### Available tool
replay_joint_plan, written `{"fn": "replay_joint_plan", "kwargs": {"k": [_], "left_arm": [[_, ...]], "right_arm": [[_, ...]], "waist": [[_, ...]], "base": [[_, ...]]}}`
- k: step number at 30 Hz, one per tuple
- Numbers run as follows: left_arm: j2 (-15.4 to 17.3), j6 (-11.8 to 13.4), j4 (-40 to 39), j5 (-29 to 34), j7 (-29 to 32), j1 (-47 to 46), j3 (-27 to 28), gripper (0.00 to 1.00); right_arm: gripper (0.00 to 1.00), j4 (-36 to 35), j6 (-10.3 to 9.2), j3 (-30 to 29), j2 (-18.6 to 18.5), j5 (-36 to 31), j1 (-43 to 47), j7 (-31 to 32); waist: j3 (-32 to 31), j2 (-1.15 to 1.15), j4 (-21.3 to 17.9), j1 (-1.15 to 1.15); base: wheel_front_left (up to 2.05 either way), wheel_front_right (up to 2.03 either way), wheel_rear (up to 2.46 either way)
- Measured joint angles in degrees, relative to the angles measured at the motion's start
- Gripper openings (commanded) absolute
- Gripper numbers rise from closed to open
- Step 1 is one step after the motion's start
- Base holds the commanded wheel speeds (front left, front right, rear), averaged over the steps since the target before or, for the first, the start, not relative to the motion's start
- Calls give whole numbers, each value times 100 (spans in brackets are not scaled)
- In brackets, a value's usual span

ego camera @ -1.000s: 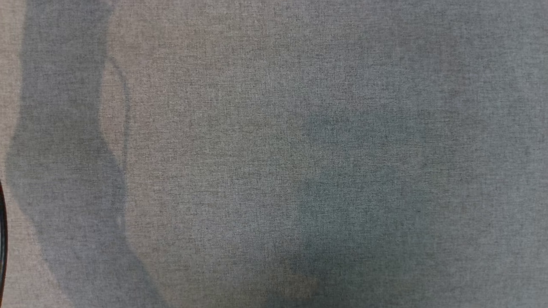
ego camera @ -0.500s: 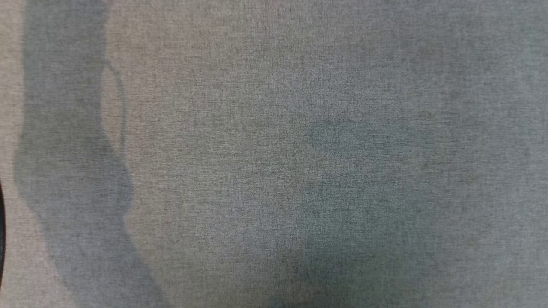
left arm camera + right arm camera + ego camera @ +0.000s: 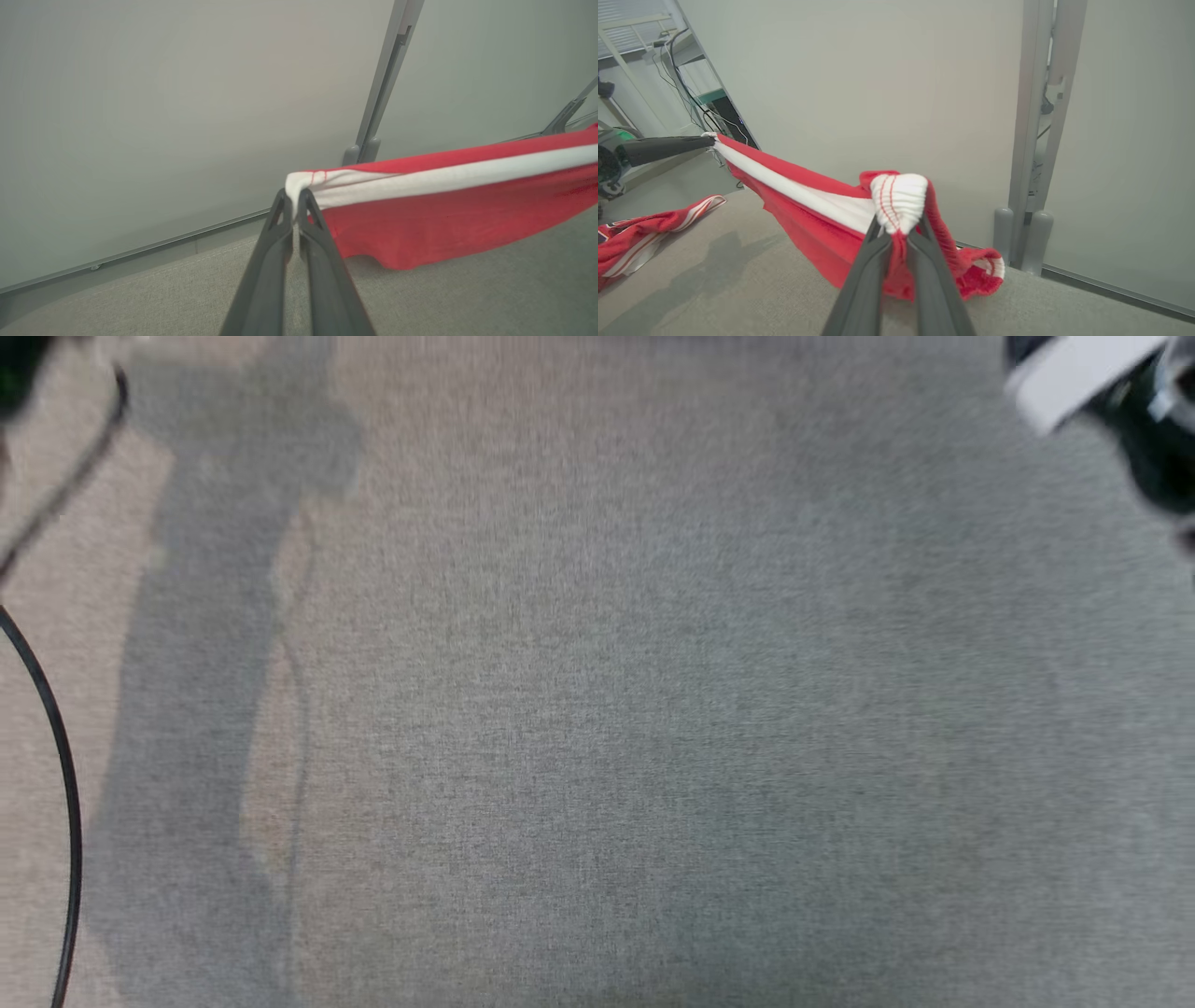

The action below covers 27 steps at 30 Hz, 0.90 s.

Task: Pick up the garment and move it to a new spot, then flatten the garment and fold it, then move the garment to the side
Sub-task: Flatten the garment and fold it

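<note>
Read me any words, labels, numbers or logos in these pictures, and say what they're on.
Nothing here can be read.
The red and white garment, held up: no print or label shows.
The second red garment, lying on the grey surface: a dark patch at the picture's edge, perhaps print, too small to read.

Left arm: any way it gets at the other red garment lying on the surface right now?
Probably not: the left gripper is shut on one end of the stretched garment. The other garment lies bare on the grey surface near it, so nothing else blocks.
</note>
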Motion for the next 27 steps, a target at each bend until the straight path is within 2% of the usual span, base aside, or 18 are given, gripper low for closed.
{"fn": "replay_joint_plan", "kwargs": {"k": [6, 9, 15, 19, 27], "left_arm": [[479, 0, -731, -537, 494, 1187, -346, 0], [744, 31, -1270, -869, 933, 2005, -524, 0], [1122, 449, -2334, -1538, 1602, 3145, -641, 0], [1486, 744, -3181, -1898, 1942, 3842, -751, 0], [2132, 1334, -4785, -2240, 1868, 4846, -744, 0]], "right_arm": [[0, -100, 0, 701, -126, 394, 647, 350], [0, -145, 1, 955, -210, 704, 1062, 716], [0, -285, 0, 1125, -371, 913, 1719, 1249], [0, -527, 0, 1156, -524, 985, 2167, 1485], [0, -1359, -1, 1180, -1202, 1011, 2985, 1686]], "waist": [[-634, 0, -59, 0], [-1098, 0, -99, 0], [-1799, 0, -161, 0], [-2210, 0, -205, 0], [-2668, 0, -275, 0]], "base": [[0, 0, 0], [0, 0, 0], [0, 0, 0], [0, 0, 0], [0, 0, 0]]}}
